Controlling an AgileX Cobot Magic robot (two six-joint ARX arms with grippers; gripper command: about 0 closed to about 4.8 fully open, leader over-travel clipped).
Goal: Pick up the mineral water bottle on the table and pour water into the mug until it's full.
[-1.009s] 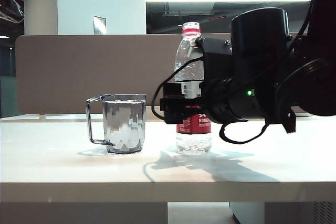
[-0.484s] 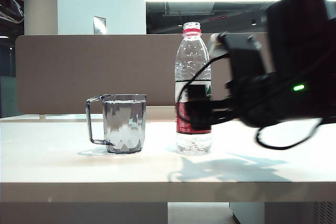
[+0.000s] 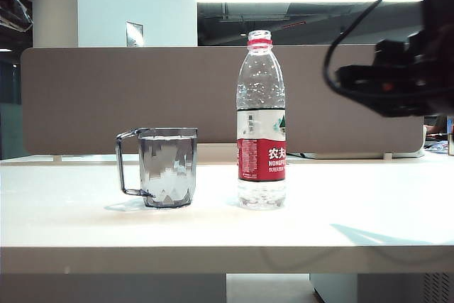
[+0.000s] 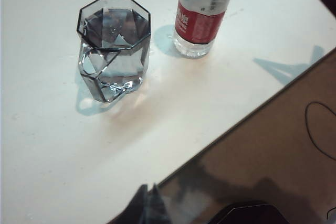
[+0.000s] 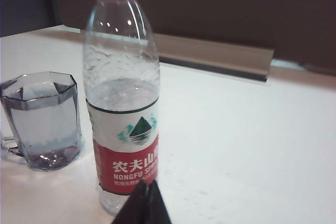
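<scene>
Bottle [image 3: 261, 122] and mug [image 3: 164, 166] stand upright on the table [image 3: 355, 211], near each other but apart, the mug's handle turned away from the bottle. Water fills the mug nearly to the rim; the bottle is uncapped, with water up to its label's top. My right hand [image 5: 142, 203] hovers empty just short of the bottle, fingers pressed together. My left hand [image 4: 148, 205] hangs above the table's near edge, fingers together too.
</scene>
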